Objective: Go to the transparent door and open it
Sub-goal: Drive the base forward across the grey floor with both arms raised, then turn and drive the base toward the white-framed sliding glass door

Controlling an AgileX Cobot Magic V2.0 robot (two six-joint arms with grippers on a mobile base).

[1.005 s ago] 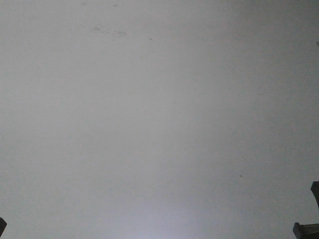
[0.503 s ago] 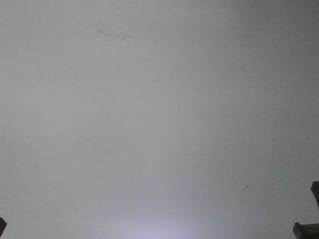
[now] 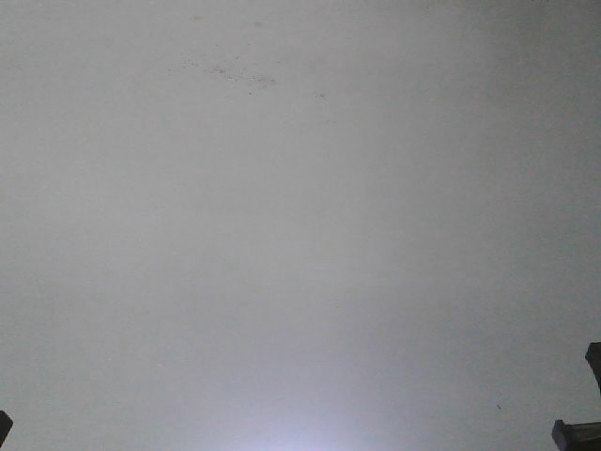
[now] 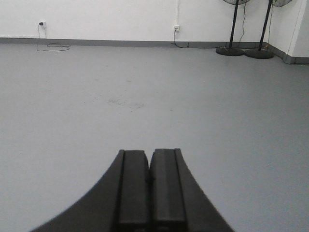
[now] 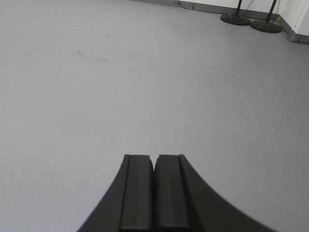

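My front view is filled by the grey floor (image 3: 300, 244), matte and even. It is brighter toward the bottom edge, with a faint patch of scuff marks (image 3: 230, 73) near the top edge. A dark rig part (image 3: 575, 434) pokes in at the bottom right corner.

From the left wrist view, the floor runs out to a white wall (image 4: 106, 17) with a grey skirting strip (image 4: 96, 42) along its foot. One wall socket (image 4: 42, 23) sits toward the left, and a thin cable (image 4: 50, 47) lies loose on the floor below it. A second socket (image 4: 176, 27) is further right. In the far right corner of the floor, two fan stands (image 4: 230, 50) with black poles on round bases stand just beside each other, close to the wall.

The left pincer (image 4: 149, 159) has its pads pressed together and holds nothing. The right pincer (image 5: 154, 164) is the same, closed on itself above bare floor.

The transparent door shows in none of my views, so I cannot tell where it is.
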